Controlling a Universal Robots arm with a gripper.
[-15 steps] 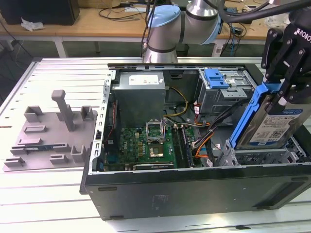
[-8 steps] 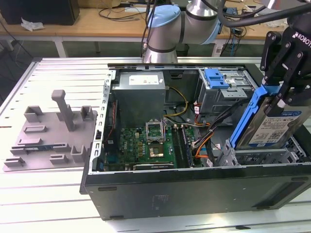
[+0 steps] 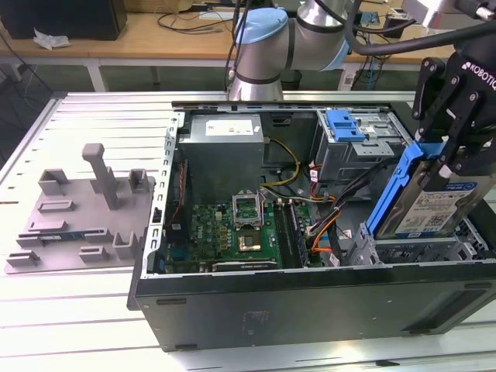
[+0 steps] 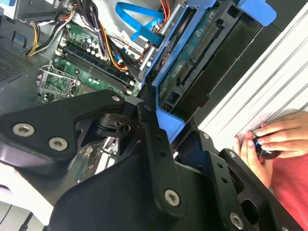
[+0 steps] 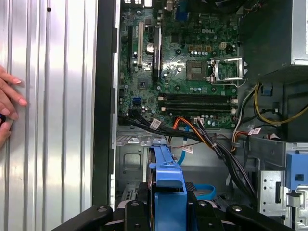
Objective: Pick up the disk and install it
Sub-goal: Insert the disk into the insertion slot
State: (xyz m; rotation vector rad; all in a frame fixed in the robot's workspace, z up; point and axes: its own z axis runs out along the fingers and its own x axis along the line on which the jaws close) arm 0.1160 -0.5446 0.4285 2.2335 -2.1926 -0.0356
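The disk (image 3: 435,208) is a silver drive with a blue-and-white label in a bright blue carrier frame (image 3: 392,194). My gripper (image 3: 444,152) is opening around its upper end, with the disk tilted, at the exterior view's right. The disk's lower end is inside the grey drive cage (image 3: 418,252) at the front right corner of the open computer case (image 3: 310,304). The second wrist view shows the disk's green circuit-board underside (image 4: 192,62) and the blue frame (image 4: 166,122) between the black fingers. The first wrist view shows the blue carrier end (image 5: 167,179) over the cage floor (image 5: 132,161).
Inside the case lie a motherboard (image 3: 232,229), a grey power supply (image 3: 225,147), bundled cables (image 3: 325,221) and a rear bay with a blue latch piece (image 3: 345,124). A grey fixture (image 3: 85,209) sits on the table left of the case. A person's hand (image 4: 269,139) rests beside the case.
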